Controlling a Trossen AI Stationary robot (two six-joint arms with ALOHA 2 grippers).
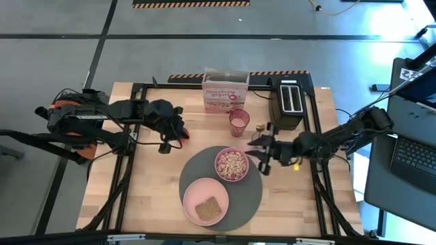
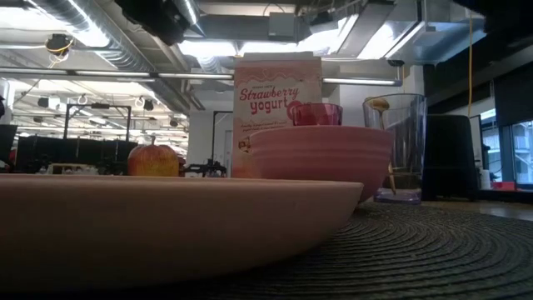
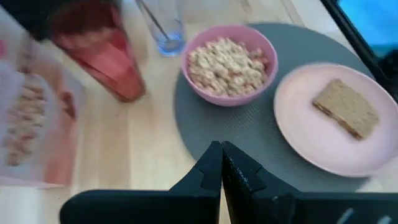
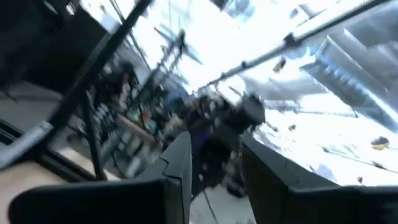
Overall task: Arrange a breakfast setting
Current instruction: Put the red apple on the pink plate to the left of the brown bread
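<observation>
The round dark-grey mat (image 1: 252,194) lies at the table's near middle. On it stand the pink bowl (image 1: 231,164), filled with cereal, and the larger pink plate (image 1: 197,194) with the brown toast (image 1: 208,209). The pink tumbler (image 1: 239,122) and the cereal box (image 1: 224,95) stand behind them. The clear glass (image 3: 163,28) holds the small spoon (image 2: 390,171) beside the mat. The red apple (image 2: 154,158) stands on the table left of the box. My left gripper (image 3: 222,163) is shut and empty, left of the mat. My right gripper (image 1: 261,151) is open and empty, by the mat's right edge, near the glass.
A black toaster (image 1: 289,102) stands at the far right of the table. A laptop (image 1: 414,160) sits on a stand beyond the right edge. Bare wood shows at the near left (image 1: 143,197) and near right (image 1: 293,201).
</observation>
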